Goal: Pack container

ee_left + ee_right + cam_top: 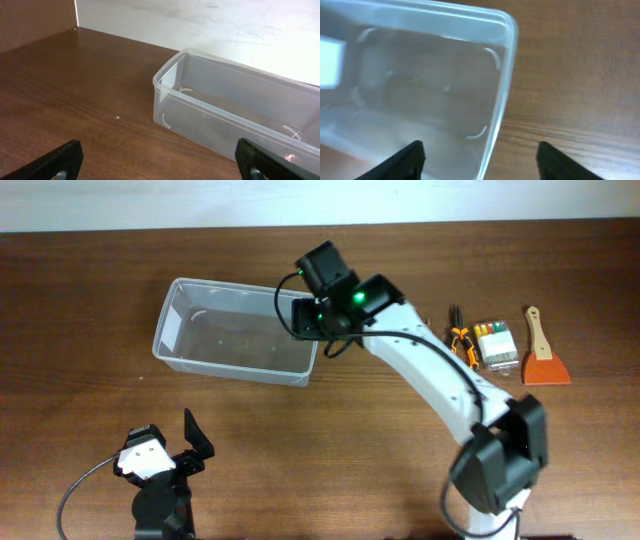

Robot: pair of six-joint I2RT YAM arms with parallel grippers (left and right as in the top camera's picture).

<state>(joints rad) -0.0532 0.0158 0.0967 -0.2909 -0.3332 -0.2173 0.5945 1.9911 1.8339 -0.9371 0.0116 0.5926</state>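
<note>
The container (180, 330) is a clear plastic tub, lidless and empty, on the wooden table left of centre. It also shows in the left wrist view (200, 107) and the right wrist view (507, 75). My right gripper (305, 320) is open and hangs over the tub's right end, one finger over the inside and one over the table (480, 160). My left gripper (185, 448) is open and empty near the front edge, well short of the tub (160, 162). Small hand tools lie at the right: pliers (459, 340), a pack of bits (495, 345), a scraper (543, 358).
The right arm (440, 380) stretches across the middle from its base (495, 470) at the front right. The tools lie in a row on the right side of the table. A light wall runs along the far edge.
</note>
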